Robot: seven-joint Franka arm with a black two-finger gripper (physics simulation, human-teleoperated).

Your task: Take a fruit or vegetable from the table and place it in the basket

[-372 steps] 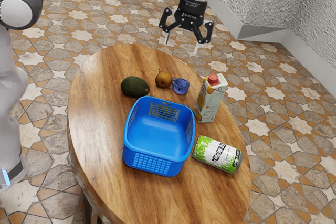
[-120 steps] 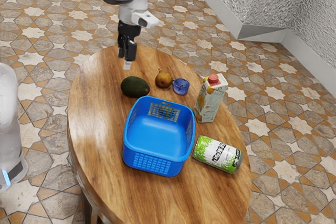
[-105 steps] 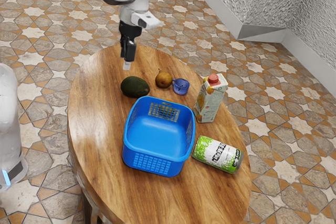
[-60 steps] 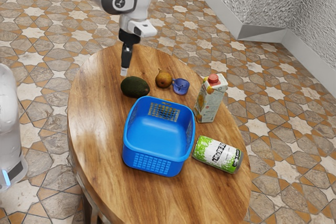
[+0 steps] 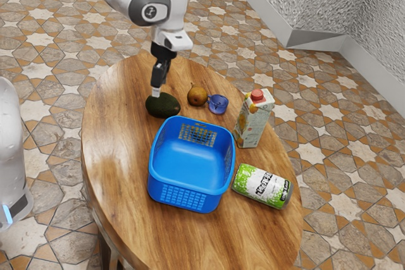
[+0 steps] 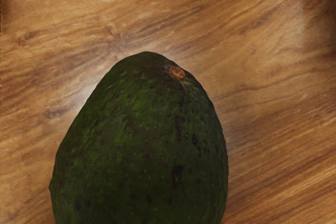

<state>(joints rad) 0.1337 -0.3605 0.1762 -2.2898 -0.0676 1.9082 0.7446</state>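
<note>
My claw [image 5: 156, 92] is at the avocado [image 5: 163, 106], how far open I cannot tell, nor whether it has hold of anything. The avocado (my likely pick, I judge) lies on the table [image 5: 117, 156], just beside the blue basket [image 5: 190, 195], with the pear [image 5: 197, 96] near, so the approach looks nearly done, leaving a sure grip, lift, carry and release.

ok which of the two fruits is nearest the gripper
The dark green avocado, right below the gripper; the brownish pear sits farther off, beside the blue cup.
</note>
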